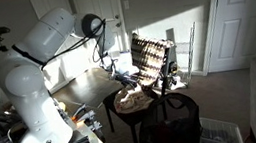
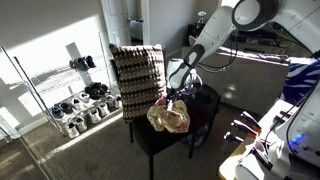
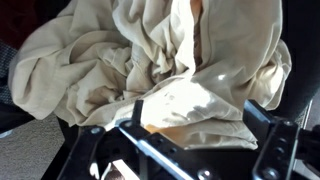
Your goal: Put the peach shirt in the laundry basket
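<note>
peach crumpled cloth shirt [image 2: 170, 118] lies as a loose bundle under the robot's pincer, on the seat of the black chair and just beside the basket, not yet in it.

going left to right in that exterior view: a wire shoe rack with pale shoes [image 2: 84, 97] stands well apart by the sunlit wall. next comes the tall checkered woven cushion, upright, its top clearly higher than the bundle. then the shirt, and right above it the black two-finger gripper [image 2: 176, 94], which is open. in the wrist view the cloth [image 3: 150, 70] fills the frame, with the fingers apart.

the step in hand seems to be the grasp before the carry to the basket. to do it well, grip a fold first, then lift straight up, until the lowest fold would clear the rim. limp cloth swings and drags, so a sideways move made too low would likely snag the basket wall or tip it. then travel across slowly, centre over the opening, lower a little, and only then release, so no sleeve is left draped over the edge.
</note>
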Tool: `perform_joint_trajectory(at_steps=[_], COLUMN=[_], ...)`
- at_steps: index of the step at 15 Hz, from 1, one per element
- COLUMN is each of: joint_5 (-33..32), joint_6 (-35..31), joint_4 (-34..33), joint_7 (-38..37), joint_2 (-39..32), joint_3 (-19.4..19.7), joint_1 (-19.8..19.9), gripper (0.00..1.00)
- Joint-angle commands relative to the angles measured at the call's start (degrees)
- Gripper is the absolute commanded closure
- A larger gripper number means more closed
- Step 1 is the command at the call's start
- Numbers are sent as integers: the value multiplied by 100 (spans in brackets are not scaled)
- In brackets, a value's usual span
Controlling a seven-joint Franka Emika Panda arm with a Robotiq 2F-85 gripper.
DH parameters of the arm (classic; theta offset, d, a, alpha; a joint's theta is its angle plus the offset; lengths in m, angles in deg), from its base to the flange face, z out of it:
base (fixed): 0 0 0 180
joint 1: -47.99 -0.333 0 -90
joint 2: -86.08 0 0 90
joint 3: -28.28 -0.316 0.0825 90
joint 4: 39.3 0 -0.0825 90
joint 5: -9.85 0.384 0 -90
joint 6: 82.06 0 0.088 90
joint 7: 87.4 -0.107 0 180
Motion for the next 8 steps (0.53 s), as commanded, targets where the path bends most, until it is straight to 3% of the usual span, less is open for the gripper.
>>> perform_joint_trajectory(at_steps=[1, 5, 6, 8], joint_5=[-63, -117, -173, -235], joint_6=[-279, -121, -108, -112], joint_4=[-497, -1077, -1152, -1299], joint_7=[88, 63, 246, 344], joint_2=[-440, -809, -866, -968], joint_3=[134, 285, 221, 185], joint_1=[-105, -233, -182, -163], gripper=[0, 0, 25, 33])
